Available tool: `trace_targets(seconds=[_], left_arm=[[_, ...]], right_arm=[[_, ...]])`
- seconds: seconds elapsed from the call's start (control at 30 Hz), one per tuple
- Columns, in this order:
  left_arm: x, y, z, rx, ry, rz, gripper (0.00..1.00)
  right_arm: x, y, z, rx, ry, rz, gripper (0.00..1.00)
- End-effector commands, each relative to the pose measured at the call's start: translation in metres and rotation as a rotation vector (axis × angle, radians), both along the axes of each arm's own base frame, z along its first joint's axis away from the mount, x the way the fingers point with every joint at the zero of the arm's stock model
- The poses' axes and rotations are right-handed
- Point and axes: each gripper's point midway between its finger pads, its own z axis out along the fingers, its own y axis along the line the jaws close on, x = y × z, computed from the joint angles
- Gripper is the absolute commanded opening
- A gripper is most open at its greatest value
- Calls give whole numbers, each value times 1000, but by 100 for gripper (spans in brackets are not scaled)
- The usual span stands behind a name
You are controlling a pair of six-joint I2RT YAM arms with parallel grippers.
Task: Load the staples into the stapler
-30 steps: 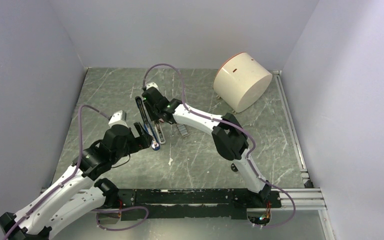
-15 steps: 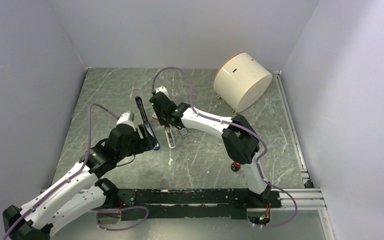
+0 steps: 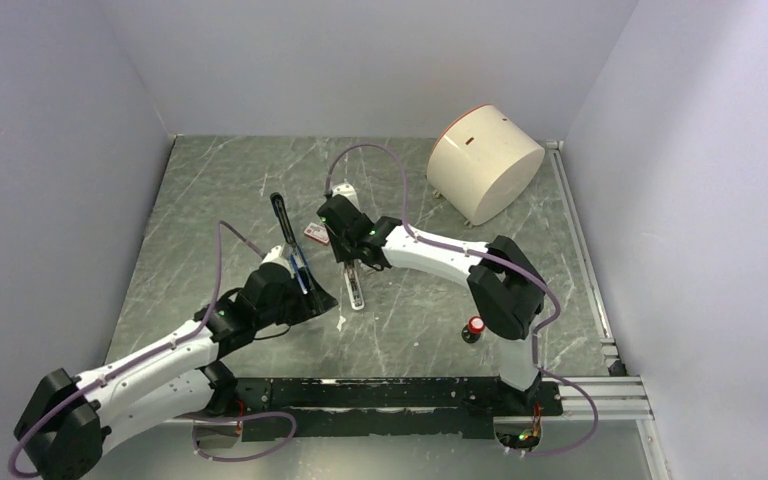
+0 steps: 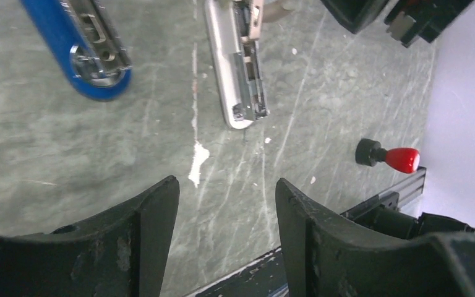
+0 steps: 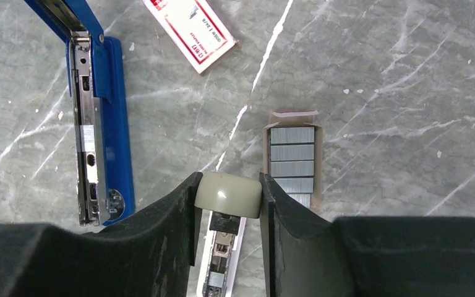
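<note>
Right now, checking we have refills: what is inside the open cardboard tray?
Grey staple blocks fill the tray, laid side by side. Its near end is hidden behind the right gripper, which holds a beige bar.

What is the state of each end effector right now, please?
Left end effector: open, empty.
Right end effector: closed on the beige bar.
</note>
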Motion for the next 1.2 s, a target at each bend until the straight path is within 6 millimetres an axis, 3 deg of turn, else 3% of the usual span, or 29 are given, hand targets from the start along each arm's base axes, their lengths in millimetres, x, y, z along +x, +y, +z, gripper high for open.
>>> trace_targets(seconds=[0.0,0.4,0.6,0.73,0.93,1.17], left_arm=[[11,-21,13,-80,-48,24,65],[16,-27,-11,-6,-25,63,63],[16,-35,-18,-11,-23,52,51],[22,-39,-22,2,-27,56,45],[31,-46,-31,21,-25,61,25],[36,-61,-37,4,-26,31,28]], right_arm=[[-3,1,8,48,-14,-5,41],[-6,-3,19,76,-30,-6,55],[-7,-3,34,105,-47,-6,63],[-5,-3,44,114,-64,-7,62],[-4,-5,49,126,-68,-23,58],[-3,-10,57,149,-69,-43,54]])
